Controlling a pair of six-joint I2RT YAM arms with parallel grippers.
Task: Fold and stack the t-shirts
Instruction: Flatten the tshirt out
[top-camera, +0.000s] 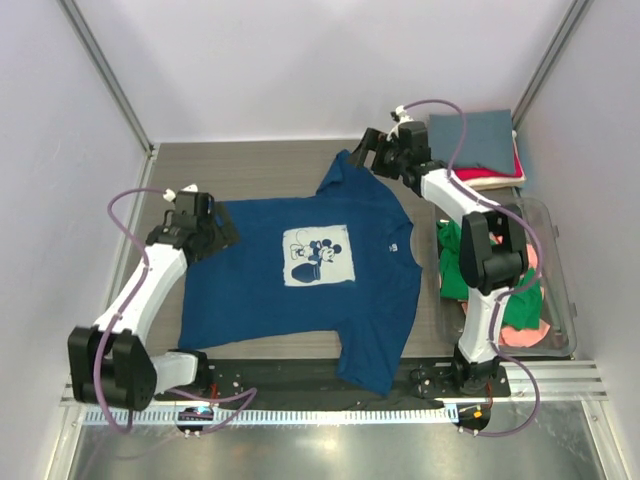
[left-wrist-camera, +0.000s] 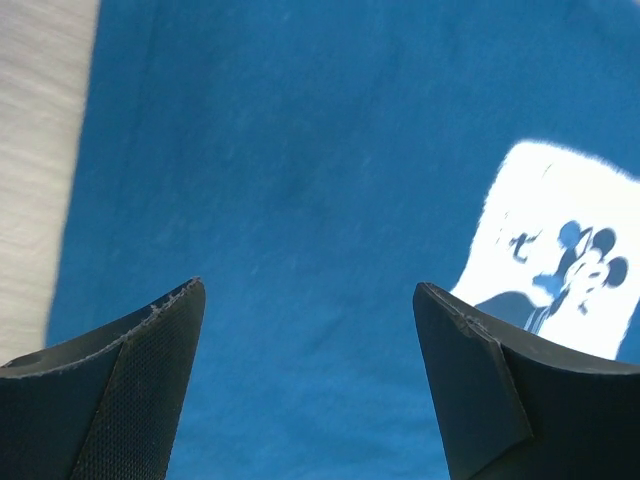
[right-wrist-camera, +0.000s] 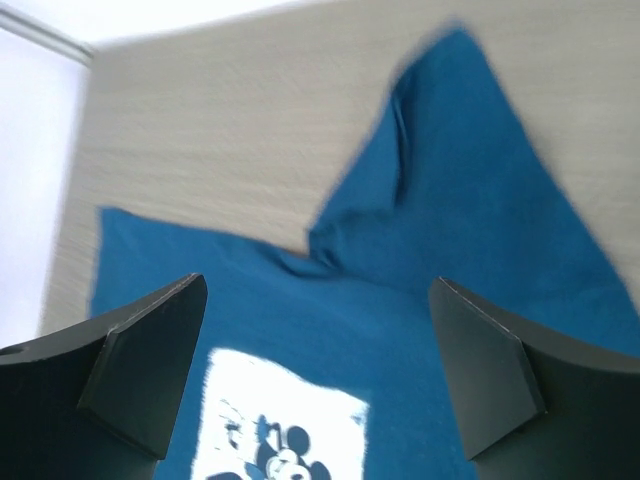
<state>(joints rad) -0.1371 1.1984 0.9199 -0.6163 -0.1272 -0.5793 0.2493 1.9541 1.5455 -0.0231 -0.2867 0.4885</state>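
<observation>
Top view: the navy tee (top-camera: 310, 300) is lying spread flat on the table, print up. The left gripper (top-camera: 225, 232) is being held over its hem, the right gripper (top-camera: 365, 152) over the far sleeve.

Left wrist: the fingers (left-wrist-camera: 140, 390) are being held spread, nothing pinched. A grab inside the edge is risking bunching.

Right wrist: the fingers (right-wrist-camera: 140, 370) are being held spread above the sleeve (right-wrist-camera: 470, 190). A shallow pinch is risking slip and a skewed fold.

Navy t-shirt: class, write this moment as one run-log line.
navy t-shirt: spread, print up | left tool: open over hem | right tool: open above far sleeve | folded stack: far right
</observation>
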